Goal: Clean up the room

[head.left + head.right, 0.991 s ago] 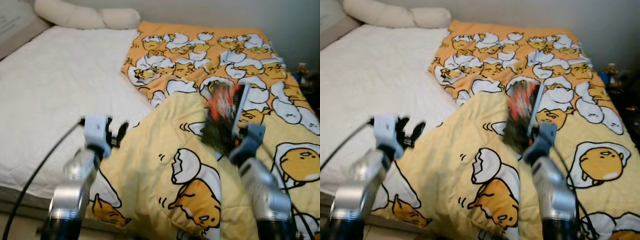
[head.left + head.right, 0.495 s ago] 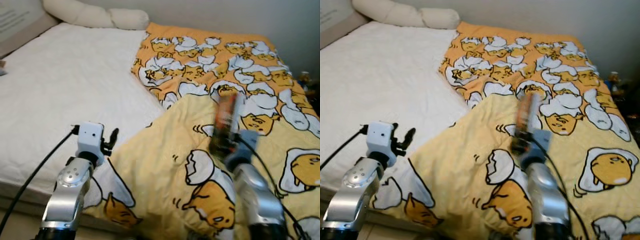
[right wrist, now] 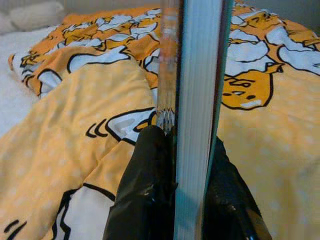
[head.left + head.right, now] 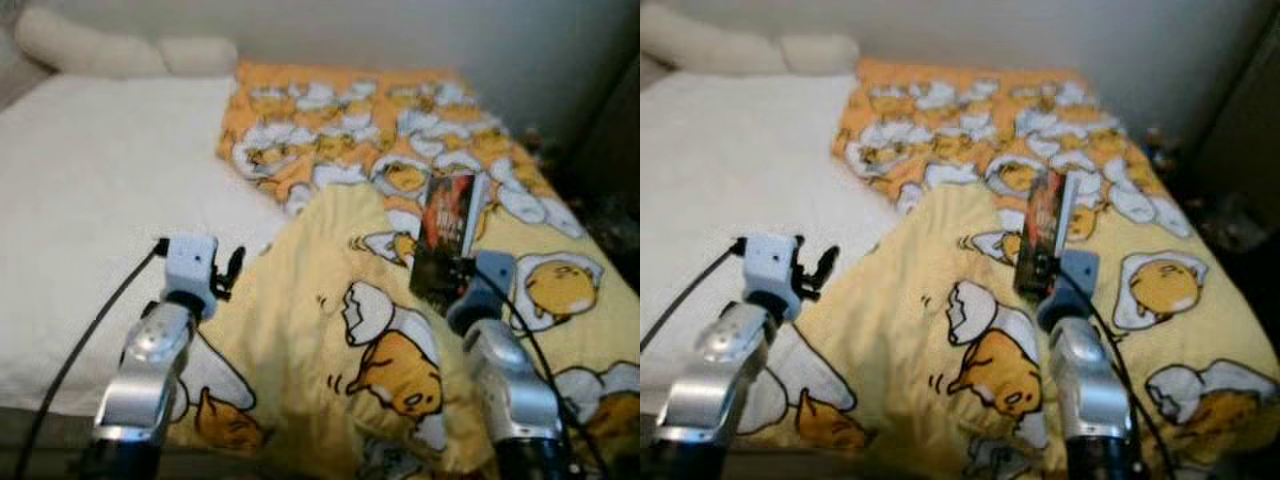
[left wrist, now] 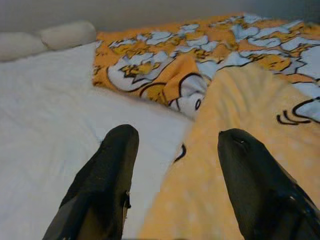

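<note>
— Where is your right arm?

— Raised in front of me, forearm angled up over the bed [image 4: 90, 190]. My right gripper [image 3: 177, 150] has its 2 fingers [image 3: 145, 185] clenched on a book [image 4: 446, 240], 1 on each cover, near its lower end. The book stands upright on end, page edges facing my wrist, its dark cover with red and orange print turned toward my left. It hangs above the yellow quilt [image 4: 330, 330] printed with eggs and cracked shells.

— And the left?

— Also raised, about as high, elbow bent. My left gripper [image 5: 175, 150] points across the bed with its 2 fingers [image 5: 107, 175] released and spread apart, grasping nothing. It hovers over the folded edge of the quilt, where yellow cloth meets the bare white sheet.

— What else is around?

— The quilt covers the right side of the bed, its near corner folded back. 2 pale pillows [image 4: 130, 55] lie at the far end against the wall.
</note>
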Tool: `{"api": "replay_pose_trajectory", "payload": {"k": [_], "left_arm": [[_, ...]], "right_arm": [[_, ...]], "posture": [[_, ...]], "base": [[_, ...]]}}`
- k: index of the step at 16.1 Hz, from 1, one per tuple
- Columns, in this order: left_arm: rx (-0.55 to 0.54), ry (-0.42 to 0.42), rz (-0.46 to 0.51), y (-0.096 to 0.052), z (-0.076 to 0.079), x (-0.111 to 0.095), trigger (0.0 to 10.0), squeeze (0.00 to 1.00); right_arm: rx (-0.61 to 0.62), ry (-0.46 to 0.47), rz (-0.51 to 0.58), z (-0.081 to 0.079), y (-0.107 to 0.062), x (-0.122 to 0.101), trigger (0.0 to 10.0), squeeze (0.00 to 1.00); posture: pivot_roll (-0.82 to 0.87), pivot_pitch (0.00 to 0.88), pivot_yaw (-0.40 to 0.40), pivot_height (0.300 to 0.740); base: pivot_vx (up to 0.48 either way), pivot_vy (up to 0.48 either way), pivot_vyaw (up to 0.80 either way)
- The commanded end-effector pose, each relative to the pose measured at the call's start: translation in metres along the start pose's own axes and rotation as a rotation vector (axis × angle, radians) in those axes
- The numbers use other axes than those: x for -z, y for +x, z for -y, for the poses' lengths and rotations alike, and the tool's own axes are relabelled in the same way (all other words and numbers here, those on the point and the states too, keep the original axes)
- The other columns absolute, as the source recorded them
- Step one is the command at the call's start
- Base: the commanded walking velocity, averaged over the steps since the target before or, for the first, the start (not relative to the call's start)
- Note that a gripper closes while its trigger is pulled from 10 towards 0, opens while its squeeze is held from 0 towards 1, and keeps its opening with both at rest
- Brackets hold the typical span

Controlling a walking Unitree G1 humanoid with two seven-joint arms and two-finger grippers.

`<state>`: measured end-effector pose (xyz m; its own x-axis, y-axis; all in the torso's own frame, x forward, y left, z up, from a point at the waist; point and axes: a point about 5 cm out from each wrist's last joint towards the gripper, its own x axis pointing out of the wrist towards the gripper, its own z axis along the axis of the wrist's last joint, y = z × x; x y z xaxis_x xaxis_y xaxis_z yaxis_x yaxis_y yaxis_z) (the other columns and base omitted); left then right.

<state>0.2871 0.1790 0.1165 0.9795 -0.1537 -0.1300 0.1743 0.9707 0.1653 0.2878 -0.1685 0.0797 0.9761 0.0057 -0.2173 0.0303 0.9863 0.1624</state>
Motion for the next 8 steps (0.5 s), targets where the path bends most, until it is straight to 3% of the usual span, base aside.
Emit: {"api": "replay_pose_trajectory", "payload": {"k": [1,5,8], "left_arm": [[-0.014,0.011,0.006,0.002,-0.006,-0.004,10.0,0.00],[-0.015,0.014,0.007,0.003,-0.007,-0.006,10.0,0.00],[-0.017,0.019,0.009,0.004,-0.009,-0.007,10.0,0.00]], "right_arm": [[-0.046,-0.004,0.067,-0.011,0.004,-0.014,10.0,0.00],[-0.105,-0.081,0.120,-0.021,0.004,-0.016,10.0,0.00],[-0.106,-0.109,0.114,-0.026,0.006,-0.015,10.0,0.00]], "posture": [[0.09,0.000,-0.032,0.740],[0.09,0.000,-0.028,0.740],[0.09,0.000,-0.029,0.740]], "base": [[0.000,0.401,-0.80],[0.000,0.406,-0.67],[0.000,0.432,0.00]]}}
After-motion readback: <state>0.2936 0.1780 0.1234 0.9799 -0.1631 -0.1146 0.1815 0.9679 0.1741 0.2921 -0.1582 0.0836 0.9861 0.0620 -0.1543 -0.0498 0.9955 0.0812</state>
